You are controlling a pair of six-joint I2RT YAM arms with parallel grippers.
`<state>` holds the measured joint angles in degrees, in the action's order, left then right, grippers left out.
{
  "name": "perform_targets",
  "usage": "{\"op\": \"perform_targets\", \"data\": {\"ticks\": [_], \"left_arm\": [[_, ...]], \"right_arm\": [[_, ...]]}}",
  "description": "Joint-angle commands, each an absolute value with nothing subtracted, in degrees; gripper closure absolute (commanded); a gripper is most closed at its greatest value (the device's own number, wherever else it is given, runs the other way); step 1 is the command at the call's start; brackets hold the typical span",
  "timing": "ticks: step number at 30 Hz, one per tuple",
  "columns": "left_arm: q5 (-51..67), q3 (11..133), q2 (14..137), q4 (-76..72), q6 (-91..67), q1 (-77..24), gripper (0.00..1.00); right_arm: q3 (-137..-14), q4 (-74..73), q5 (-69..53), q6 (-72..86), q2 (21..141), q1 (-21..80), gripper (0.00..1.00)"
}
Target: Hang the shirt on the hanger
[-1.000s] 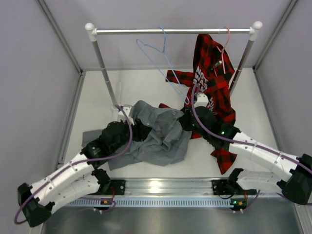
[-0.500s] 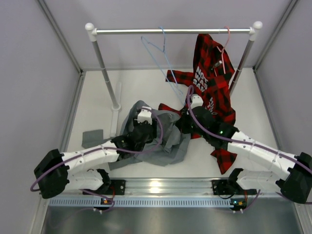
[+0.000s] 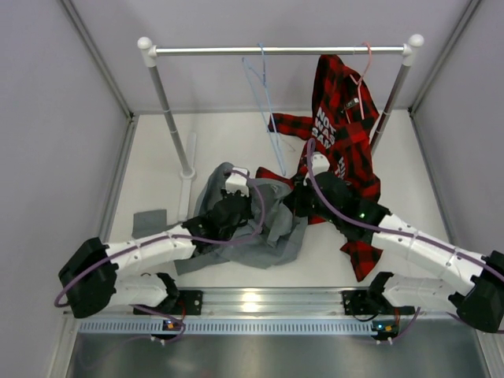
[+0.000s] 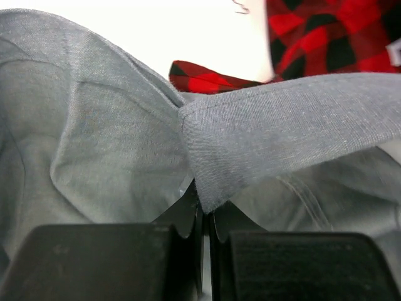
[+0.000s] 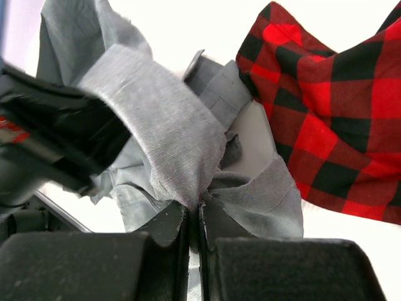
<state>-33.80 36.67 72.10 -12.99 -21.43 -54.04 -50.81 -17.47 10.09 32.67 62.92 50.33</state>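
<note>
The grey shirt (image 3: 264, 232) lies crumpled on the table in front of the rack. My left gripper (image 3: 250, 206) is shut on a fold of the shirt (image 4: 263, 138), pinched between its jaws (image 4: 205, 210). My right gripper (image 3: 293, 203) is shut on another fold of the shirt (image 5: 169, 138) at its jaws (image 5: 194, 210). A band of grey cloth stretches between the two grippers. The light-blue hanger (image 3: 264, 94) hangs by its hook from the rail, empty, behind the grippers.
The rack rail (image 3: 276, 50) spans two posts, the left post (image 3: 169, 110) and the right post (image 3: 390, 106). A red-and-black plaid shirt (image 3: 342, 134) hangs on a pink hanger (image 3: 364, 67) at the right and trails onto the table. A grey scrap (image 3: 150, 220) lies at left.
My left arm moved down near the shirt's middle and now grips a fold near the right gripper. The blue hanger's lower end has swung to the left.
</note>
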Motion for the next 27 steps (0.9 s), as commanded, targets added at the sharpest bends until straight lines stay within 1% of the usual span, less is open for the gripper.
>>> {"op": "perform_targets", "data": {"ticks": [1,4,7,9,10,11,12,14,16,19,23,27], "left_arm": [[-28.31,40.07,65.14,-6.27,-24.69,-54.05,1.00],[-24.97,42.87,60.13,4.99,-30.22,-53.96,1.00],[-17.42,46.57,58.62,13.07,-30.24,-53.96,1.00],[-13.73,50.96,59.85,17.03,-30.06,-53.96,1.00],[-10.06,52.11,60.20,19.66,-29.88,-53.96,1.00],[-8.63,53.34,60.73,20.38,-30.14,-53.96,1.00],[-7.48,53.61,60.65,21.00,-30.58,-53.96,1.00],[-4.49,53.26,59.68,21.27,-31.38,-53.96,1.00],[-3.08,53.00,58.89,21.18,-32.16,-53.96,1.00],[-4.12,52.82,57.13,21.36,-32.96,-53.96,1.00],[-6.50,53.09,55.38,23.28,-33.31,-53.96,1.00],[-7.91,52.65,54.14,23.64,-33.84,-53.96,1.00]], "right_arm": [[-52.03,-18.01,12.56,31.47,60.29,49.57,0.99],[-49.84,-17.93,12.92,30.42,58.98,49.57,0.96],[-48.69,-17.49,12.40,28.93,57.22,49.48,0.88],[-47.90,-17.23,10.56,27.17,54.85,49.57,0.63],[-47.81,-17.40,7.85,25.16,53.89,49.57,0.52],[-47.64,-18.10,6.43,24.01,52.92,49.57,0.34],[-47.64,-18.71,5.20,23.12,50.73,49.66,0.29],[-47.90,-21.08,4.13,21.28,47.83,49.66,0.25],[-47.73,-21.97,4.39,20.05,46.24,49.57,0.24],[-47.55,-23.64,2.13,18.73,45.18,49.66,0.27],[-45.45,-23.29,-2.80,17.32,44.39,49.92,0.34],[-43.95,-21.89,-5.10,15.39,44.12,52.64,0.33]]}}
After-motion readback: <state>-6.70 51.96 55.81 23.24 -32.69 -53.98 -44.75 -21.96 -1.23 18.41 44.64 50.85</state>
